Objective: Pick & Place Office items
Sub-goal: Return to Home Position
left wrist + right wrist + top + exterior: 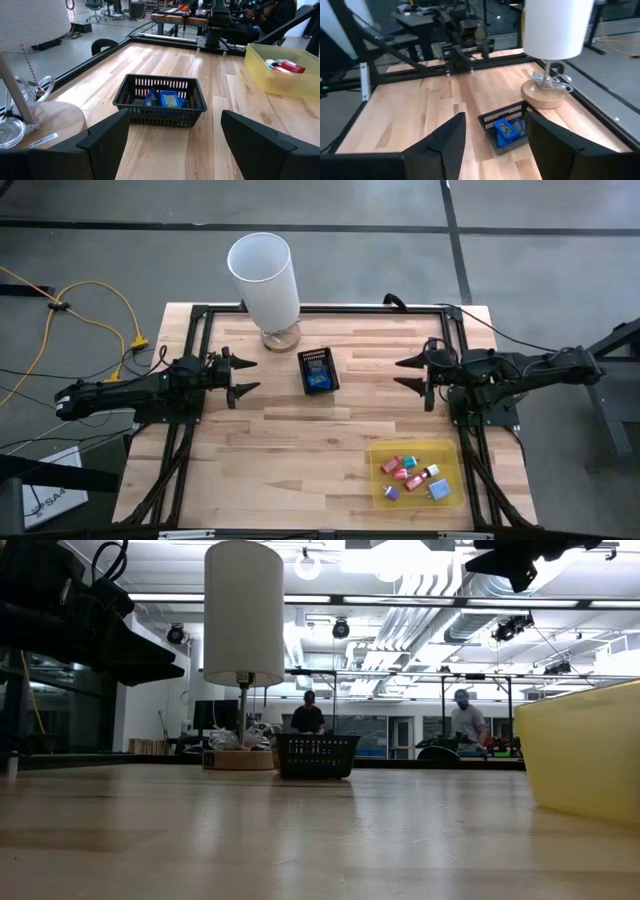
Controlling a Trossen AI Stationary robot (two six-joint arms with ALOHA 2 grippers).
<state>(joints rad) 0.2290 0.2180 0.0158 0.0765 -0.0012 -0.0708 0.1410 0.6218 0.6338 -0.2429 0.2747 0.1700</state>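
1. Hovering above the left side of the wooden surface point(300, 440), the left gripper point(250, 376) is released. Its two fingers are spread wide with nothing between them, and it points toward the middle.
2. On the right side, the right gripper point(400, 372) is likewise released and holds nothing. It faces the left one across the surface.
3. Between the two grippers and apart from both, a black mesh box point(318, 354) stands on the surface. A few blue pieces point(318, 378) lie inside it.
4. A deep yellow bin point(448, 452) sits near the right-hand corner of the surface, on the side away from the lamp point(265, 275).
5. Most of the office items point(413, 473) lie clustered in that bin. They include several red blocks point(408, 478), a purple block point(392, 493), a pale blue block point(440, 490) and a white-and-teal block point(432, 472).
6. The lamp has a tall white shade on a round wooden base. It stands at the far edge, just behind the mesh box and a little toward the left arm.
7. From table height, both arms hang well clear of the surface, and two people point(308, 715) show far off in the room behind.
8. A yellow cable point(100, 290) trails over the floor beyond the left arm.
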